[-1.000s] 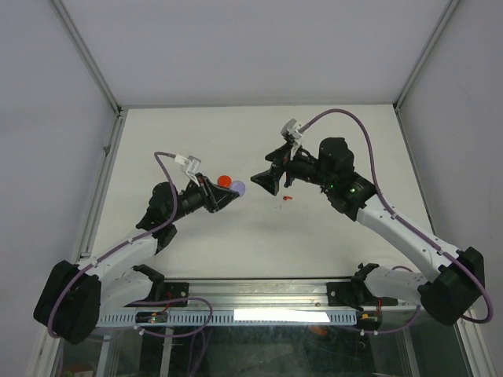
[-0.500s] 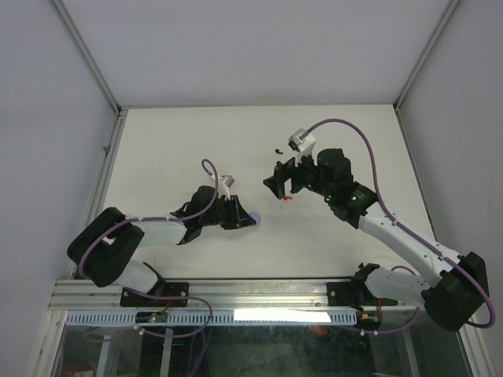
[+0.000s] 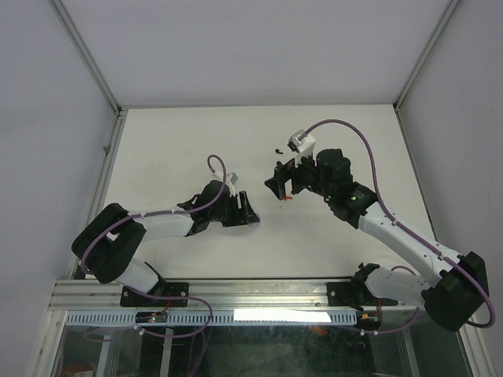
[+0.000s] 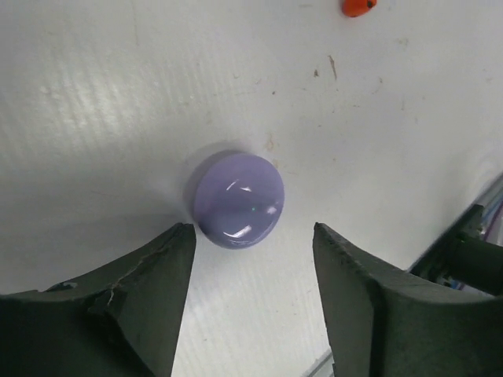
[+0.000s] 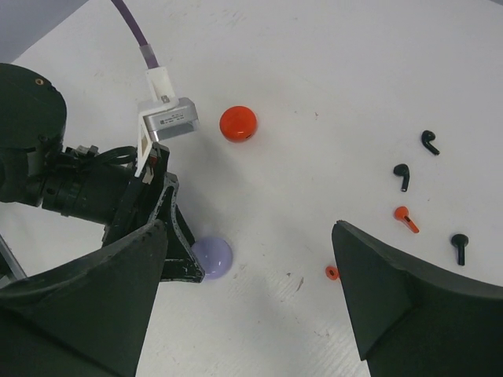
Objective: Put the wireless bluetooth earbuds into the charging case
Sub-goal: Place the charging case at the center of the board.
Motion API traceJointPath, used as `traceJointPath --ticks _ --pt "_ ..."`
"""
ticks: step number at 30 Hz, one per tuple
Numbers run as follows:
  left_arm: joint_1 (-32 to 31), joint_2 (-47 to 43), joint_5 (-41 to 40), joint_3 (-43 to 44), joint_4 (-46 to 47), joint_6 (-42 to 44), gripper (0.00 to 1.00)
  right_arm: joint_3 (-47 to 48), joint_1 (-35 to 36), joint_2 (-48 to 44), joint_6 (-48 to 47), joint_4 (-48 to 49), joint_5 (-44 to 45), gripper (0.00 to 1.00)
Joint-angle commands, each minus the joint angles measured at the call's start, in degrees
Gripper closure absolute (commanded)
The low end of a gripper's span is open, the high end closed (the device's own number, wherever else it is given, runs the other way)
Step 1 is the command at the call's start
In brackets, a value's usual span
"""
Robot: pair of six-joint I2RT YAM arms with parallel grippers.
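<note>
A lilac round charging case (image 4: 238, 199) lies closed on the white table just beyond my left gripper (image 4: 253, 239), whose jaws stand open with nothing between them. One left fingertip (image 4: 182, 236) is almost at the case's rim. The right wrist view shows the same lilac case (image 5: 212, 257) beside the left fingers (image 5: 174, 236). My right gripper (image 5: 250, 228) hovers above, wide open and empty. Loose earbuds lie to its right: black ones (image 5: 428, 141) (image 5: 402, 176) (image 5: 459, 247) and red ones (image 5: 405, 219) (image 5: 332, 272). From above, the left gripper (image 3: 250, 214) and right gripper (image 3: 275, 185) are close together.
A red round case (image 5: 237, 123) sits on the table beyond the left gripper's camera mount (image 5: 167, 118). From above, a black earbud (image 3: 278, 149) and a red earbud (image 3: 289, 197) lie near the right gripper. Metal rails edge the table (image 3: 173, 133).
The left arm swung down and right with the lilac case, then its jaws opened, leaving the case on the table. The right gripper moved slightly right, then held still.
</note>
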Motion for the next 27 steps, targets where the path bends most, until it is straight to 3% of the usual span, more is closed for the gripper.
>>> traceJointPath --ticks 1,7,12,18,27 --pt "-0.6 -5.1 -9.1 3.8 -11.6 3.5 0.34 0.1 0.1 -0.2 -1.1 1.2 1.3 0.11" --pt "0.2 -10.5 -21.3 7.4 -20.2 10.3 0.21 -0.1 0.2 -0.2 -1.4 1.1 2.4 0.11" --pt "5.1 -8.4 -24.2 12.0 -21.5 15.8 0.2 -0.3 0.2 -0.5 -1.2 1.2 3.7 0.11" --pt "10.2 -1.3 -27.2 19.6 -21.3 21.7 0.18 -0.3 0.2 -0.4 -1.2 0.9 4.7 0.11" --pt "12.5 10.9 -27.1 28.9 -21.1 24.9 0.18 -0.2 0.2 0.0 -1.6 0.4 5.1 0.11"
